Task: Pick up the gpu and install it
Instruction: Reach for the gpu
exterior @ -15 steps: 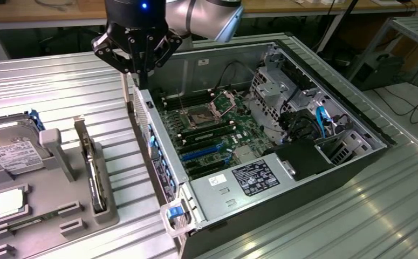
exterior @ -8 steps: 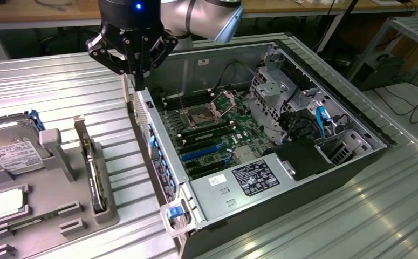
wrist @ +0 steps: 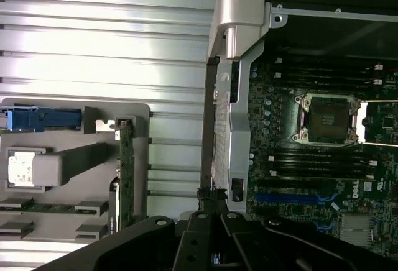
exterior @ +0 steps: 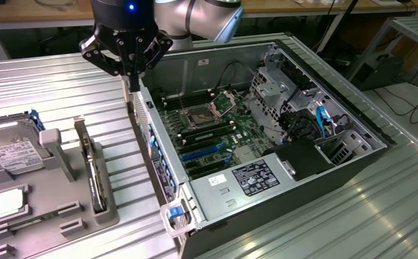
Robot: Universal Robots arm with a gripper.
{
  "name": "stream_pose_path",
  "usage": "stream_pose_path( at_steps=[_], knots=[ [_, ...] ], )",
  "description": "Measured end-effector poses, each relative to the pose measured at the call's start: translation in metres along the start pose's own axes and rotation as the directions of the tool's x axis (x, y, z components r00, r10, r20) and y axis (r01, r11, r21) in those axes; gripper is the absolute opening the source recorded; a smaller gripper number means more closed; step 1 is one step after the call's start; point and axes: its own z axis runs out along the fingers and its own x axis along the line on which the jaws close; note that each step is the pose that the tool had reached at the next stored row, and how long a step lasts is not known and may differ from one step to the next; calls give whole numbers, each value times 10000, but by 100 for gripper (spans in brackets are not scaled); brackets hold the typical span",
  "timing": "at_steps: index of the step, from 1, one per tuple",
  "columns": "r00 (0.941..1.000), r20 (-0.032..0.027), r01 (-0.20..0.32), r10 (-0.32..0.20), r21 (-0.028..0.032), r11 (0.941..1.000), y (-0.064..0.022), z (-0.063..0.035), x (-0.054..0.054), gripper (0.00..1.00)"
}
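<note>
The gpu [exterior: 94, 172] stands on edge in a slot of the grey holder tray [exterior: 64, 216], its silvery bracket end pointing up toward the back. In the wrist view the gpu [wrist: 126, 171] shows as a thin green-black strip in the tray [wrist: 140, 112]. My gripper [exterior: 131, 86] hangs over the open computer case's rear wall [exterior: 151, 156], to the exterior view's right of the gpu and well above it. Its fingers are shut with nothing between them. The wrist view has the gripper [wrist: 208, 193] above the case wall [wrist: 233, 97].
A hard drive [exterior: 11, 148] and a processor chip [exterior: 8, 202] sit in the same tray. The open case holds the motherboard [exterior: 209, 135] with blue card slots [exterior: 201, 154], a CPU socket [wrist: 326, 119] and cables [exterior: 324, 121]. Ribbed metal tabletop [exterior: 57, 86] surrounds everything.
</note>
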Motion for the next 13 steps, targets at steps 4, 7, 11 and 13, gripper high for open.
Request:
stream_pose_path(
  at_steps=[4,7,11,13],
  knots=[
    [10000,-1,30,-30,-1,10000,-3,0,48,11],
    [10000,-1,54,-54,-2,10000,-5,-1,87,11],
    [10000,-3,91,-91,-3,10000,-9,-2,143,11],
    [9999,-4,114,-114,-3,9999,-12,-3,160,11]
  ],
)
